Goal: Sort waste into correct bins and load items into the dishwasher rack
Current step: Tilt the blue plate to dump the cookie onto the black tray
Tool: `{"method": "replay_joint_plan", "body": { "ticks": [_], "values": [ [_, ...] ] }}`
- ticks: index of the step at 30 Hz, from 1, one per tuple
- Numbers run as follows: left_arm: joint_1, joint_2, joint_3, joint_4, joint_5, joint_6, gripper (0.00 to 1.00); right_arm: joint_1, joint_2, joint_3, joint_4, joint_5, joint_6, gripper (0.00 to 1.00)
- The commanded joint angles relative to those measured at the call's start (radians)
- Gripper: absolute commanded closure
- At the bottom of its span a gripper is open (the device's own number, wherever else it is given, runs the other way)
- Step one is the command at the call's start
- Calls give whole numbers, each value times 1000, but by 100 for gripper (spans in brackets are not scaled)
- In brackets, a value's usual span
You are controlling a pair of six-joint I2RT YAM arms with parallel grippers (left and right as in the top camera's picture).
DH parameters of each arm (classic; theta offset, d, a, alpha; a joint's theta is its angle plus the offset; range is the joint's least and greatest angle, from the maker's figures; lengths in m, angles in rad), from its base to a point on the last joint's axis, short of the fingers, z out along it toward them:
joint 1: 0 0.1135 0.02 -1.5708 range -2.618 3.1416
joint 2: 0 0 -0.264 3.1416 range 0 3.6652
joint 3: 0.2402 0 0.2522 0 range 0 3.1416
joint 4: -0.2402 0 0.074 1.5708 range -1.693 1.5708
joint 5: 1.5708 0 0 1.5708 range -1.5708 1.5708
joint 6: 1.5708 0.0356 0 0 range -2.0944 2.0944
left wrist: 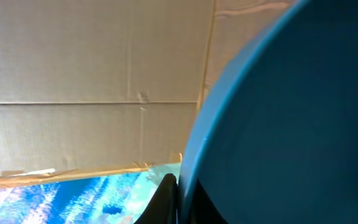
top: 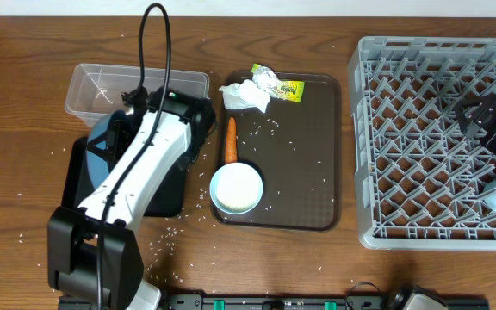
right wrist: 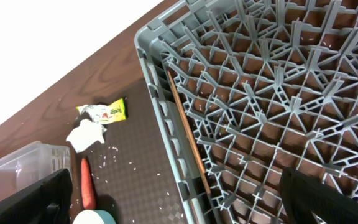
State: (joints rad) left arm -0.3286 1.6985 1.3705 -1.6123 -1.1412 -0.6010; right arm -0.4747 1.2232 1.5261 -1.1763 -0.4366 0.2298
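At the bench's left side, over the shallow black tub [top: 169,194], the L end effector [left wrist: 180,202] is pressed tight on the rim of the blue plate [left wrist: 291,112], holding it tilted off the flat. The dishwasher rack [top: 364,129] lies well to its right, across the brown tray [top: 308,172], so the plate likely needs carrying rightward & slotting edge-down btwn pegs. The R end effector [right wrist: 174,186] hovers over the rack w/ fingers spread wide, holding nothing; it's nearer the rack, but the L one has the plate
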Motion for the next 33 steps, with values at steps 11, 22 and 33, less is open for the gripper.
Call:
{"method": "replay_joint_plan", "body": {
  "ticks": [11, 22, 33],
  "values": [
    [-58, -20, 26, -77, -109, -82, 94, 11, -2, 3, 36, -1, 20, 1],
    [-4, -22, 26, -78, -100, -86, 94, 11, -2, 3, 35, -1, 20, 1],
    [-67, -207, 214, 32, 223, -20, 94, 14, -2, 3, 38, -166, -57, 3]
  ]
}}
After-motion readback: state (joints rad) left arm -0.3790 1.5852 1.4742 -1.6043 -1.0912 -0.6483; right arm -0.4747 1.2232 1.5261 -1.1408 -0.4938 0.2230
